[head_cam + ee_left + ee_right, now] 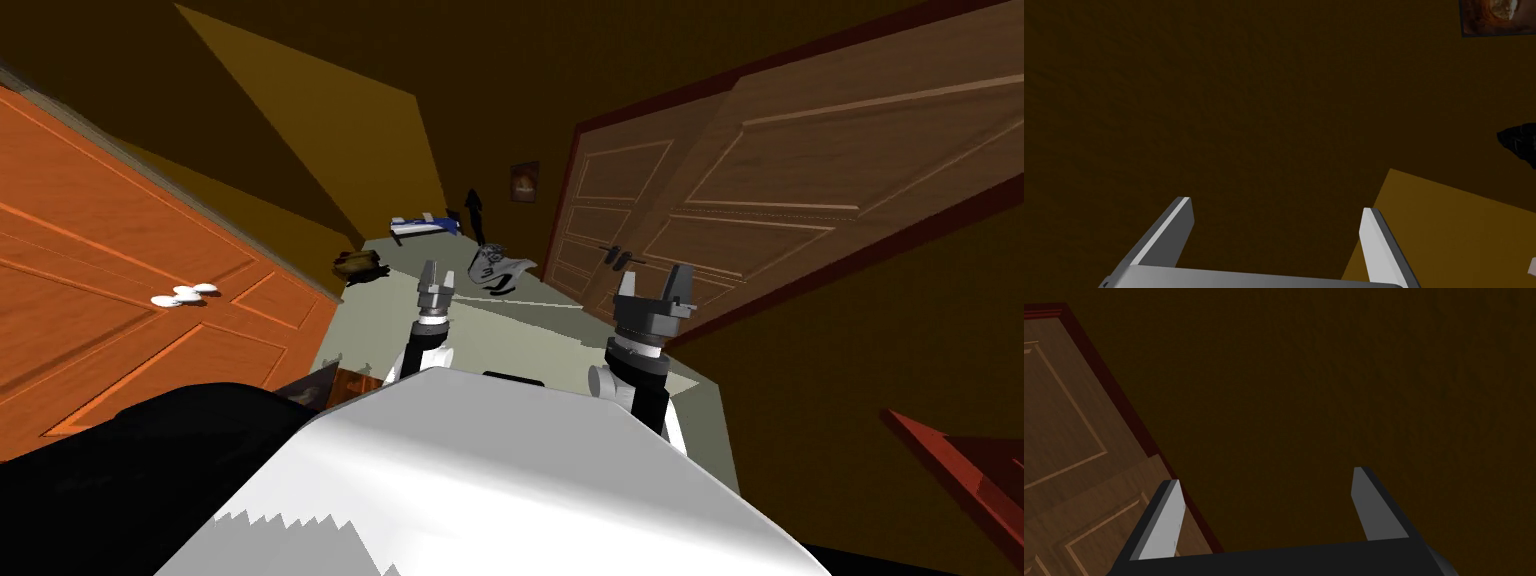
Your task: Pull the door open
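Hallway with dull brown walls and a pale grey-green floor [520,340].

- The brown door [800,190] is on your right. It has wood grain, raised rectangular panels and a dark red frame [850,262].
- Its dark lever handle [620,255] juts from the leaf just ahead of the right claw [657,277], apart from it.
- The right wrist view shows the same panelled leaf and red frame edge beside one blade, and plain brown wall between the blades.
- Right arm: forearm raised, dark box upright, thin grey blades spread and holding nothing.
- Left arm: held further forward over the floor. The left claw [438,272] is likewise spread and empty, facing bare wall.
- On your left is an orange door [120,280], glossy and grained, with a white lever handle [185,295].
- At the far end of the floor lie a crumpled white-grey item [497,270], a lumpy brown bag [360,266] and a flat blue-and-white item [425,226]. A small framed picture [524,182] hangs on the end wall.
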